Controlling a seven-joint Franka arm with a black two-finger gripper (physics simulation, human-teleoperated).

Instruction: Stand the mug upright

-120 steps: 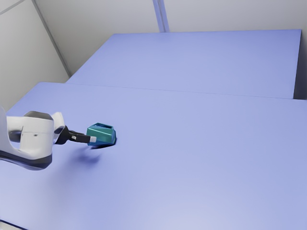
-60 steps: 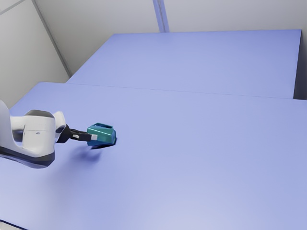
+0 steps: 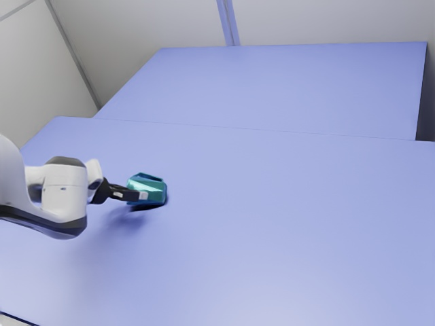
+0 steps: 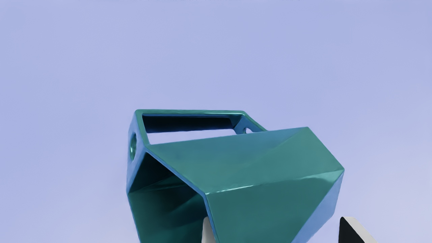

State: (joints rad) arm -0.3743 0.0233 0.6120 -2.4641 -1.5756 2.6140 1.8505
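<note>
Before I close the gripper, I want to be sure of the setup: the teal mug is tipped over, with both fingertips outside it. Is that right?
Not quite: one fingertip is inside the mouth of the teal mug, and only the other fingertip is outside, as the wrist view shows. The mug is indeed tipped over.

A blue table (image 3: 285, 238) stretches toward a second blue surface (image 3: 285, 85), backed by pale walls (image 3: 319, 20) and a narrow blue strip (image 3: 228, 22).

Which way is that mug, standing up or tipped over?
Tipped over: the mug is on its side, its open mouth facing sideways instead of up.
</note>
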